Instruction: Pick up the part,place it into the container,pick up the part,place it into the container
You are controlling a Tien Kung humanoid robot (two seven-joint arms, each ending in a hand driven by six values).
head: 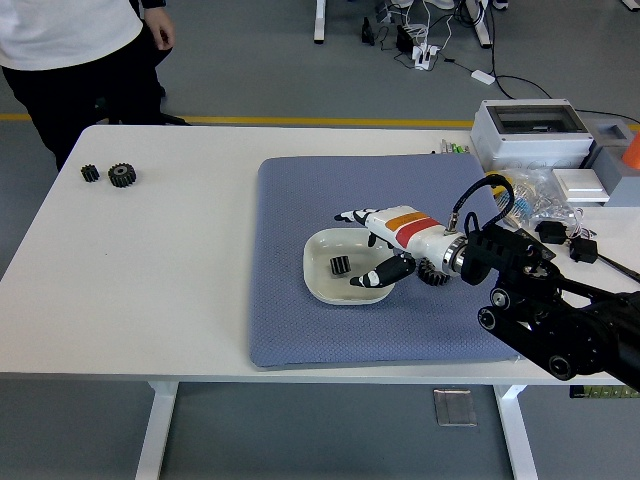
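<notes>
The right robot hand [372, 247] hovers over the white square dish [318, 280] in the middle of the blue mat [290, 320], its fingers [350, 215] spread and holding nothing; a small black gear [340, 265] lies inside the dish, so the first placing looks done. A second, larger black gear [433, 270] sits on the mat just beside the dish, on the side toward the desk's right edge, partly hidden under the robot's wrist. I judge the next move calls for drawing the hand back off the dish and bringing the open fingers down around that gear without knocking the dish. The left arm is nowhere to be seen. Two more black gears [110, 175] rest near the far left corner of the white desk [150, 280], well apart from the mat. A grey box [530, 135] and loose cables crowd the far right corner. A person [70, 60] stands beyond the far left corner, hands off the desk, on a grey floor with a yellow line.
</notes>
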